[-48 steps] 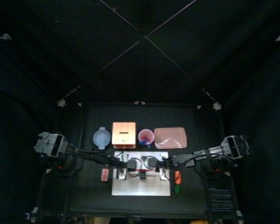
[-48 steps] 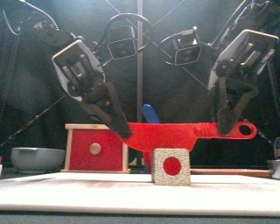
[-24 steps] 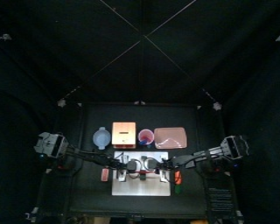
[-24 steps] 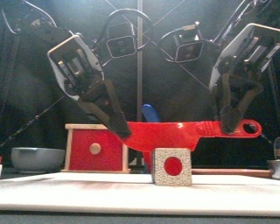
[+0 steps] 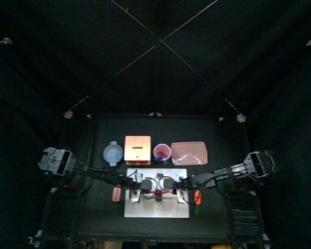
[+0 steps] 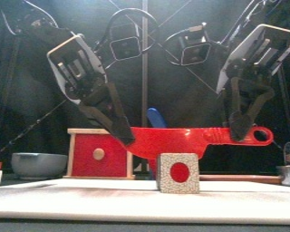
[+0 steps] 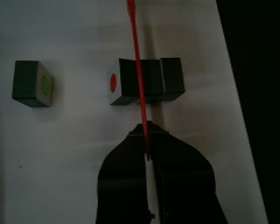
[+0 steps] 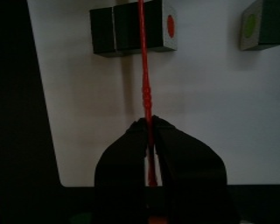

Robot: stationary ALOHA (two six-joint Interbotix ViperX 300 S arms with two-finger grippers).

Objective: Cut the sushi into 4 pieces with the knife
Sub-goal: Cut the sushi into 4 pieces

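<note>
The sushi (image 6: 176, 172) lies on the white cutting board (image 6: 62, 195), directly below the span between the two sets of jaws and roughly midway between them, touched by neither. From the front it presents a pale speckled face with a red disc at its centre. The left wrist view shows four dark blocks: a red-centred block (image 7: 129, 80) and two plain blocks (image 7: 166, 74) close together, and a green-centred block (image 7: 34, 81) standing well apart from them. Whether any block is still a joined pair cannot be told, so the count of finished cuts is unconfirmed. The red knife (image 6: 184, 138) is held level with its edge down in the sushi. The left jaws are pinching its blade end and the right jaws are pinching its handle just short of the end ring. This two-ended hold is judged to keep the blade square and to share the downward pressure evenly. Seen edge-on, the blade lines up with the gap between the red-centred block and the plain one next to it (presumably the seam being worked). A straight, level descent is what the next move calls for.
</note>
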